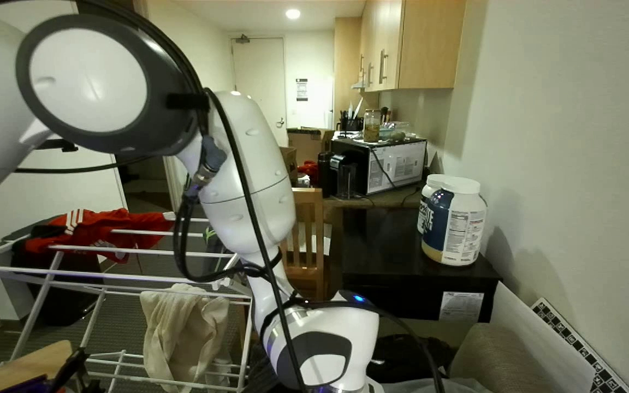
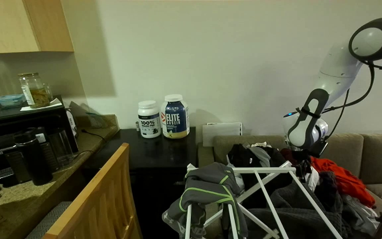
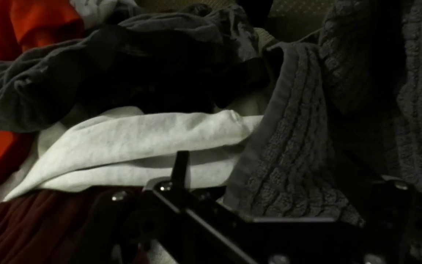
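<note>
Black claw [image 3: 262, 161] nearest the wrist camera, coming in from the bottom edge — its fingers stand wide apart, deep in shadow. A grey ribbed towel [image 3: 284, 157] fills the gap between the fingertips as seen here; whether they touch it, cannot tell. White cloth [image 3: 152, 135] just beside the towel, in long folds, one end tucked under the towel's edge; one finger [image 3: 180, 170] shows dark against it. Maroon cloth [image 3: 31, 223] toward the lower corner, black cloth [image 3: 159, 80] and a dark grey garment [image 3: 42, 84] heaped beyond the white, orange-red cloth [image 3: 50, 22] at the upper corner. In an exterior view the claw points down at this laundry pile [image 2: 290, 199], which lies on a tan sofa [image 2: 373, 149]. White drying rack [image 2: 264, 170] in front of the pile from there, a grey shirt with green trim [image 2: 211, 186] draped over its end. A red shirt [image 1: 101, 221] and a cream cloth [image 1: 183, 327] hang on the rack too. White arm [image 1: 265, 147] bends downward, cable running along it. Farther off, in both exterior views: a white tub [image 2: 149, 121] and a blue-labelled tub [image 2: 175, 119] side by side on a black cabinet [image 2: 138, 149] — wooden chair [image 2: 93, 186] near it.
</note>
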`<action>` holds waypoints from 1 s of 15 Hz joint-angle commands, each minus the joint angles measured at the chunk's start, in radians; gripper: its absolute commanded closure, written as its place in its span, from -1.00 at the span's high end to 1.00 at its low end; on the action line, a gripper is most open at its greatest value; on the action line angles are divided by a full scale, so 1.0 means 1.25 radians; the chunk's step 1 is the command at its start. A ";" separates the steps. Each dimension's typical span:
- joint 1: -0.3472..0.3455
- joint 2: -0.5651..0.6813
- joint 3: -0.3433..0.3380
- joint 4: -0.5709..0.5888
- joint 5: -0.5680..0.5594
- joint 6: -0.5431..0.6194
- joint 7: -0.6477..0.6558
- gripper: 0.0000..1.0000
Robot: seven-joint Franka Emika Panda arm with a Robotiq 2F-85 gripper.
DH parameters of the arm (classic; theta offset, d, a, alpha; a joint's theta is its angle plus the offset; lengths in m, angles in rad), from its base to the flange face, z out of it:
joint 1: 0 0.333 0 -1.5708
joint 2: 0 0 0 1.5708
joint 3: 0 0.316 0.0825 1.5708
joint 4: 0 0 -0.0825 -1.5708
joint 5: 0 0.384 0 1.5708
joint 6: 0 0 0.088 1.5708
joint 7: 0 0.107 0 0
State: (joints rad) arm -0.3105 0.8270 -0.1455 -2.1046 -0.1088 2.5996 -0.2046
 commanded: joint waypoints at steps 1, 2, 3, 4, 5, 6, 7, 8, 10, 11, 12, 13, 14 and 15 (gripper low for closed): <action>0.032 -0.036 0.014 -0.095 0.043 0.072 0.074 1.00; 0.043 -0.032 0.018 -0.109 0.055 0.090 0.095 1.00; 0.052 -0.028 0.026 -0.122 0.069 0.112 0.116 1.00; 0.059 -0.025 0.034 -0.134 0.081 0.132 0.131 1.00; 0.066 -0.022 0.045 -0.146 0.095 0.156 0.145 1.00; 0.074 -0.019 0.054 -0.156 0.108 0.178 0.159 1.00; 0.078 -0.018 0.066 -0.164 0.121 0.198 0.170 1.00; 0.082 -0.017 0.078 -0.171 0.134 0.221 0.179 1.00; 0.094 -0.010 0.096 -0.172 0.155 0.256 0.200 1.00; 0.104 -0.003 0.101 -0.166 0.164 0.266 0.212 1.00; 0.117 0.008 0.104 -0.155 0.170 0.278 0.225 1.00; 0.128 0.015 0.106 -0.147 0.176 0.289 0.237 1.00; 0.139 0.025 0.105 -0.135 0.180 0.299 0.248 1.00; 0.152 0.033 0.103 -0.125 0.182 0.305 0.259 1.00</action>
State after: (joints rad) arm -0.1596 0.8417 -0.0131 -2.2785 0.0849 2.9246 0.0807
